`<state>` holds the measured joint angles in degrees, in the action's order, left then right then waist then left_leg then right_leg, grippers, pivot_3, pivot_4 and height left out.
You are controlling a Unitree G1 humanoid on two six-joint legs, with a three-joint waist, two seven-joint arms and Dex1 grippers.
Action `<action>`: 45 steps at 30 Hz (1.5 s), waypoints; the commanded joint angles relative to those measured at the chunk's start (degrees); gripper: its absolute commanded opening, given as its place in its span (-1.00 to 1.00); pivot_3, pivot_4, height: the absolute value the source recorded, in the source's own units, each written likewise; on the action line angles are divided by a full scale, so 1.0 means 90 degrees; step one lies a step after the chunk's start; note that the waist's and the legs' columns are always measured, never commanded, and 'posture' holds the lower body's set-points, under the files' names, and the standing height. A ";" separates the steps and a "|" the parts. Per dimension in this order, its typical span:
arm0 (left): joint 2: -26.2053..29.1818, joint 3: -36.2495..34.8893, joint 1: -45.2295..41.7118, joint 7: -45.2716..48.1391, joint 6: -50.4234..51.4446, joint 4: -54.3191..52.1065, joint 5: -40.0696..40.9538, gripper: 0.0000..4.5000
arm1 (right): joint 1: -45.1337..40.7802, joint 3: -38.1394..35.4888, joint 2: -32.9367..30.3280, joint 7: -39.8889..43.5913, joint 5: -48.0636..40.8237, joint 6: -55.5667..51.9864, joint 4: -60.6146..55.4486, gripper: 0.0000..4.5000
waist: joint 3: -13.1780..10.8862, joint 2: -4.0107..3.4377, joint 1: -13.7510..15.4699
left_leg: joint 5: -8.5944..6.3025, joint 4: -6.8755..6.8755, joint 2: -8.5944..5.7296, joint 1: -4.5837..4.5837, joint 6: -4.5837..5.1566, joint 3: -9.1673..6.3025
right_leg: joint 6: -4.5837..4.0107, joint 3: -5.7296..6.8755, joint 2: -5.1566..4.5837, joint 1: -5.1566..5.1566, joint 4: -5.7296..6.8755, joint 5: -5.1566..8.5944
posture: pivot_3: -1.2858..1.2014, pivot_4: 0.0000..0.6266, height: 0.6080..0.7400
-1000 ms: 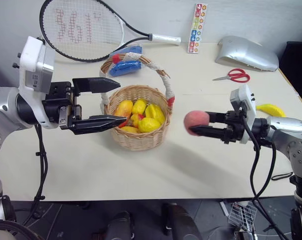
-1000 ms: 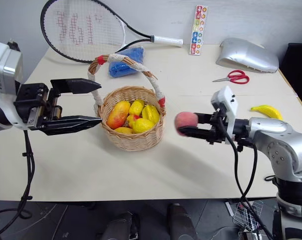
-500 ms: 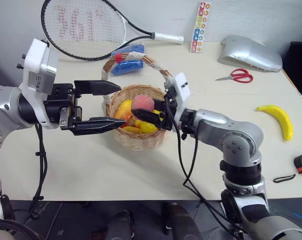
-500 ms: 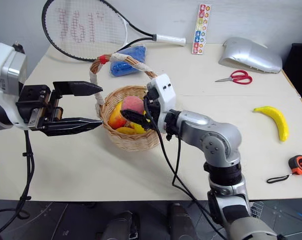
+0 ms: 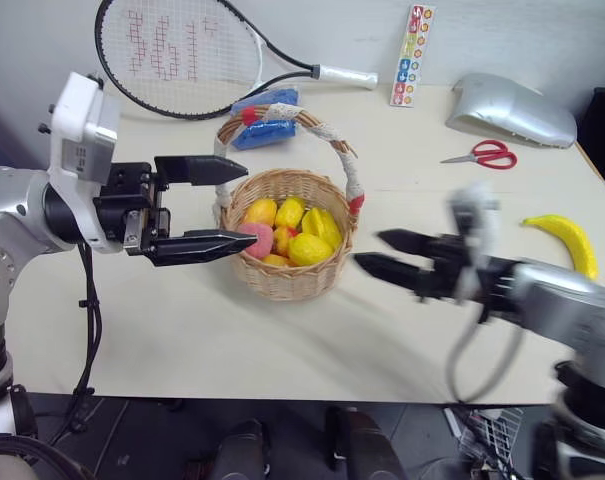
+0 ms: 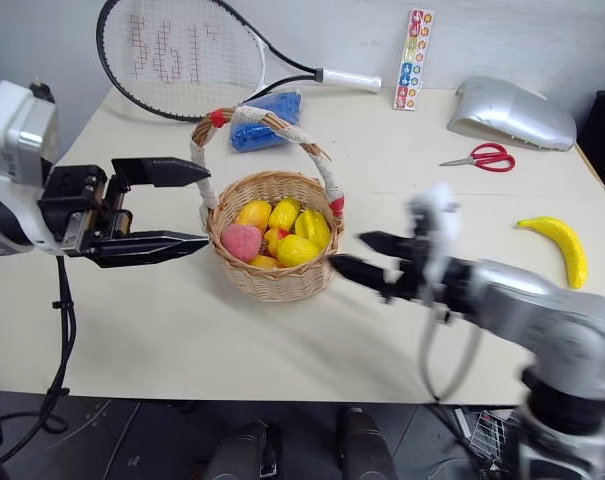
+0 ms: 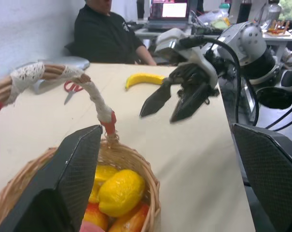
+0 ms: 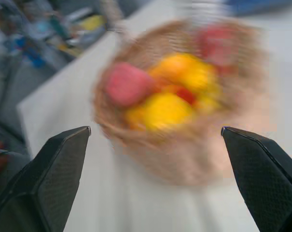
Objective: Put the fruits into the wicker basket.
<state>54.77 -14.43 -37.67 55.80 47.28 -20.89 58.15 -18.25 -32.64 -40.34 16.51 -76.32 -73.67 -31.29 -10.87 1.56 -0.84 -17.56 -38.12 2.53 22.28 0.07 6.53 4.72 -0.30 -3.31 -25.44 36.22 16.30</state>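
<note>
On beige table (image 6: pixel 232 340): peach (image 6: pixel 241 241) inside wicker basket (image 6: pixel 272 285); right gripper (image 6: pixel 367 258) empty, fingers wide; left gripper (image 6: pixel 187 206) wide too.

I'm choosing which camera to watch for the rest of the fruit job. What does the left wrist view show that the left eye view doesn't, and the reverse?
Left wrist view alone: a seated person in a black top behind the table.

Left eye view alone: the black-framed tennis racket, the blue cloth bundle and the strip of colourful stickers.

Both: the round tan wicker basket holding yellow and red fruits, the curved yellow banana on the table, the red-handled scissors, and the open, empty right tool.
</note>
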 commanded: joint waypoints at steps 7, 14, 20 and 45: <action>-0.0272 0.0265 -0.0180 0.0277 -0.0254 0.0093 -0.0195 1.00 | 0.2853 -0.1758 -0.1433 0.1378 0.2429 0.1749 0.2077 0.99 | 0.0005 0.0006 -0.0098 | 0.0003 0.0001 -0.0022 -0.0015 0.0007 0.0017 | 0.0031 -0.0017 0.0029 0.0016 -0.0025 -0.0018 | 0.03 -0.52 1.00; -0.0524 0.0276 -0.0165 0.0039 -0.0182 -0.0228 -0.0026 1.00 | 0.1831 -0.0052 -0.2061 0.1744 0.4780 0.3892 0.4451 0.99 | 0.0005 0.0005 -0.0138 | 0.0006 -0.0002 -0.0021 -0.0030 0.0005 0.0039 | 0.0046 -0.0024 0.0047 0.0018 -0.0024 -0.0028 | 0.03 -0.52 1.00; -0.0545 0.0098 0.0059 -0.0299 -0.0008 -0.0550 0.0218 1.00 | -0.0916 0.1492 -0.2001 0.1388 0.6480 0.5421 0.7466 0.99 | 0.0005 -0.0013 -0.0172 | 0.0011 -0.0006 -0.0014 -0.0029 -0.0005 0.0055 | 0.0044 -0.0042 0.0053 0.0008 -0.0018 -0.0029 | 0.03 -0.52 1.00; -0.0236 -0.0272 0.0119 -0.0891 0.0167 -0.0771 0.0624 1.00 | -0.3241 0.2213 -0.1329 0.1152 0.7745 0.6409 1.1339 -0.79 | 0.0004 -0.0020 -0.0123 | 0.0011 -0.0012 0.0010 -0.0026 -0.0022 0.0057 | 0.0034 -0.0088 0.0070 0.0004 -0.0015 -0.0027 | 0.03 -0.52 1.00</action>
<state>51.88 -15.68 -35.54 47.74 49.45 -27.39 62.94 -48.40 -11.79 -51.84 26.89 -6.75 -16.18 70.48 -10.84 1.38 -1.94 -17.46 -38.22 2.62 22.05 -0.13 7.05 5.03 -1.09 -2.68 -25.41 36.09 16.06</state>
